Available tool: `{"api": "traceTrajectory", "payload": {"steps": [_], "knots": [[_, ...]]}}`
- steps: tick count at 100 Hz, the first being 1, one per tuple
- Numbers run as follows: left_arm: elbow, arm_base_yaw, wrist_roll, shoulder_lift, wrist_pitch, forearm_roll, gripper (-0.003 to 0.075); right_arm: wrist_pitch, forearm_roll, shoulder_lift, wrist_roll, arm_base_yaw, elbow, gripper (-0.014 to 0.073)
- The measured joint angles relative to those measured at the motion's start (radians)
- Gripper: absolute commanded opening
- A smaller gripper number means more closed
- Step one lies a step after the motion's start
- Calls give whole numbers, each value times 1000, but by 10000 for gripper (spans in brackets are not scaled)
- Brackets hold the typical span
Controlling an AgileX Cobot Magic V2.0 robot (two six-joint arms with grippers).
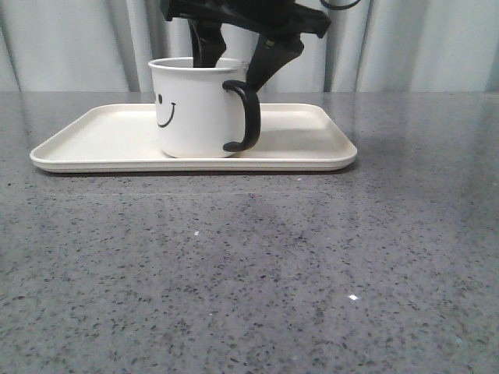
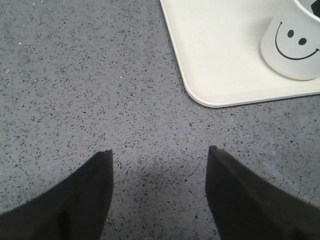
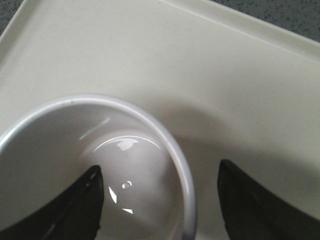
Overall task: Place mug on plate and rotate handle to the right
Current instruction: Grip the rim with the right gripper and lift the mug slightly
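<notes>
The white mug (image 1: 195,109) with the black smiley face stands upright on the cream plate (image 1: 93,136). Its black handle (image 1: 248,117) points right in the front view. My right gripper (image 1: 234,66) is open and straddles the mug's rim (image 3: 165,140) from above. One finger is inside the mug, the other outside near the handle side, and neither clamps the wall. My left gripper (image 2: 160,150) is open and empty over bare table. It is apart from the plate's corner (image 2: 220,50), with the mug (image 2: 292,42) beyond it. The handle is hidden in both wrist views.
The grey speckled table (image 1: 249,273) stretches in front of and around the plate. Pale curtains (image 1: 70,43) hang behind the table. The plate floor (image 3: 150,60) beside the mug is bare.
</notes>
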Motion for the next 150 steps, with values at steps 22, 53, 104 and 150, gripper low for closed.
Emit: {"api": "traceTrajectory", "payload": {"steps": [22,53,104,150], "knots": [[0,0,0,0,0,0,410,13,-2,15,0,0,-2,287],[0,0,0,0,-1,0,410,53,-5,15,1,0,-62,-69],[0,0,0,0,-1,0,410,301,21,31,-332,0,-296,-61],[0,0,0,0,-2,0,410,414,287,181,-672,-101,-472,-61]]}}
